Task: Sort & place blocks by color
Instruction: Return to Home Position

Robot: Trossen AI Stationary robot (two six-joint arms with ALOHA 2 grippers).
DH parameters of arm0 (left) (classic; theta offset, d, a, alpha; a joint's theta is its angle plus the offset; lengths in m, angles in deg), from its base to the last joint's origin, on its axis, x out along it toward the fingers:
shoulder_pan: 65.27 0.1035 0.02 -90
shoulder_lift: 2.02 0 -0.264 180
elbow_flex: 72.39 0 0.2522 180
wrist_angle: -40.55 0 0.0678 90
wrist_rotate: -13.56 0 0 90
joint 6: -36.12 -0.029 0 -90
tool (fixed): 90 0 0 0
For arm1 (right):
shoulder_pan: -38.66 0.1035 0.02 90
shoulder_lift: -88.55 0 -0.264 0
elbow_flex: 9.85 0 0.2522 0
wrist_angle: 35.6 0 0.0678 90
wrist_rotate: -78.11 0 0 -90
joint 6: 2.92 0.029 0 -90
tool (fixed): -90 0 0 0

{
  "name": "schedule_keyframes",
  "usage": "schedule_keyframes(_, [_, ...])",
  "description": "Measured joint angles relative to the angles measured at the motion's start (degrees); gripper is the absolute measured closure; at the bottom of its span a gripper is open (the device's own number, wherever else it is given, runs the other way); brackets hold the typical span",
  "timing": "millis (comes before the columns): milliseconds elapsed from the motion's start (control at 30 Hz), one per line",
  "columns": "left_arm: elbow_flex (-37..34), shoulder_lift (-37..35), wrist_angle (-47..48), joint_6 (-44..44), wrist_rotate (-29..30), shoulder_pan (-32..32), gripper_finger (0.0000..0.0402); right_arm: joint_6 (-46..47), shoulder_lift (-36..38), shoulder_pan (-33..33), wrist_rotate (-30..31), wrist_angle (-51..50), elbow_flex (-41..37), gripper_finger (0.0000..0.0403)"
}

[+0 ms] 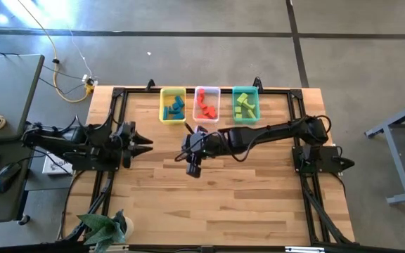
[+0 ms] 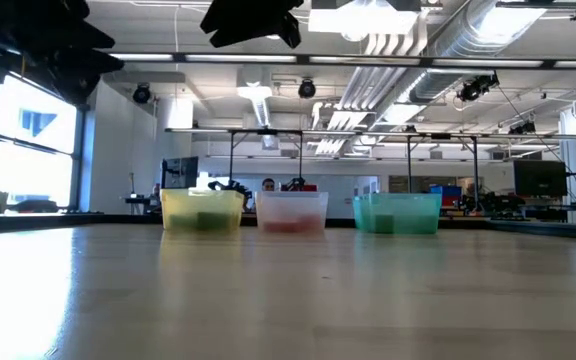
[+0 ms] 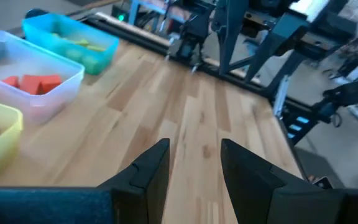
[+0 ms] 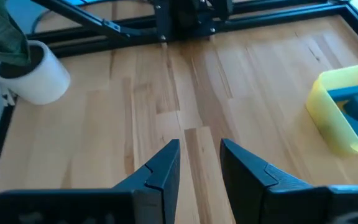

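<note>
High view: blocks (image 1: pixel 175 106) in bins (image 1: pixel 162 105); plant (image 1: pixel 104 226), seemingly potted.

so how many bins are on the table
3, in a row across the table: the yellow bin on the left, the clear bin in the middle, the teal bin on the right. None seems hidden.

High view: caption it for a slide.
Blocks sorted by colour into three bins; left gripper and right gripper open, empty.
</note>
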Motion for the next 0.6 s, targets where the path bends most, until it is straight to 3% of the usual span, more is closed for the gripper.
schedule_keyframes(300, [-10.12, -8.73, -8.68, -0.89, 0.15, -2.01, 0.0268, 0.48, 0.8, 0.76, 2.16, -5.75, 0.0, 0.0299])
schedule_keyframes(600, [-17.93, -13.7, -15.9, -3.1, 1.02, -1.83, 0.0268, -5.53, 6.92, -0.86, 3.3, -12.66, 0.0, 0.0299])
